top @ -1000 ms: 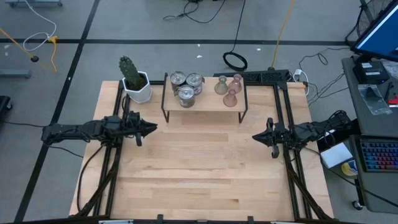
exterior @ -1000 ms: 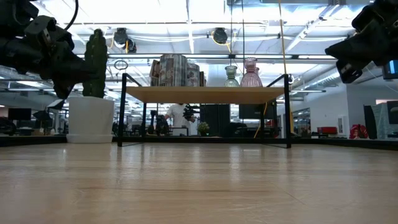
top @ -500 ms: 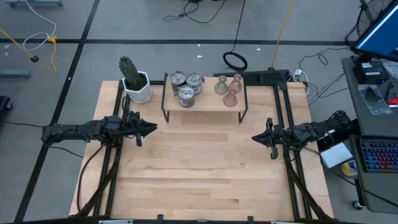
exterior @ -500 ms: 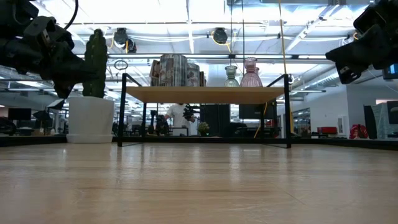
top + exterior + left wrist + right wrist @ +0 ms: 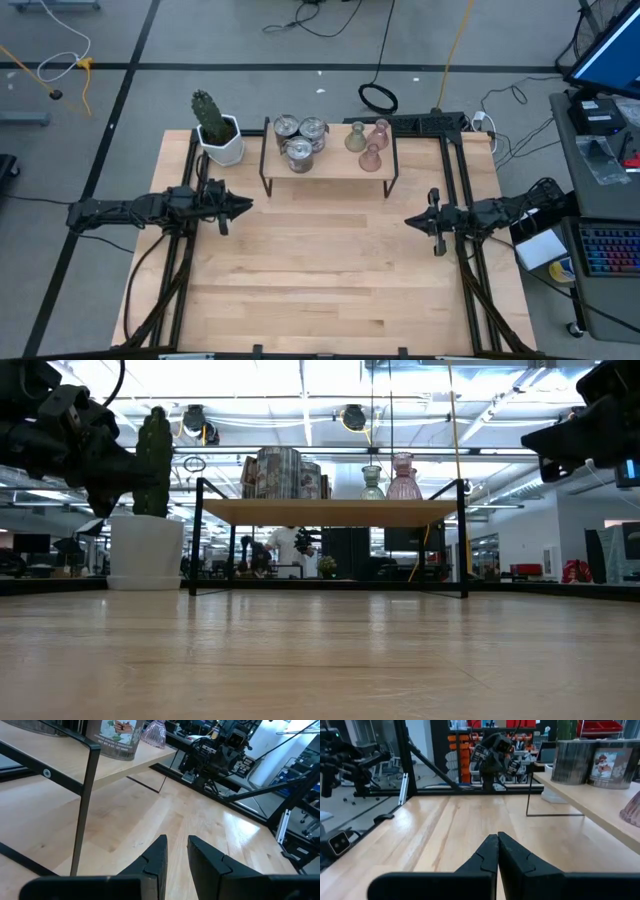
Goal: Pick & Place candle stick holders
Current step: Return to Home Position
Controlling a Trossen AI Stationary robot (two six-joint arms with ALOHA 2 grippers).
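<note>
**Placing looks finished, arms parked at either side**

The near half of the table is bare. Midway back, the left claw hangs over the table's left side, pointing inward, fingers a narrow gap apart, holding nothing. Opposite, over the right side, the right claw points inward with fingers pressed together, also empty. Open table lies between them.

At the far edge stands a low black-framed shelf. All six candle stick holders are on top of it: three silver cups clustered at its left end; an olive-green holder and two pink holders at its right end. One cup and one pink holder stand nearer the shelf's front edge. A white pot with a cactus sits on the table just left of the shelf.

No holder is left on the table, so the placing seems complete; only settling the arms appears to remain. Both have free room; the shelf frame and pot are the left arm's nearest obstacles.
</note>
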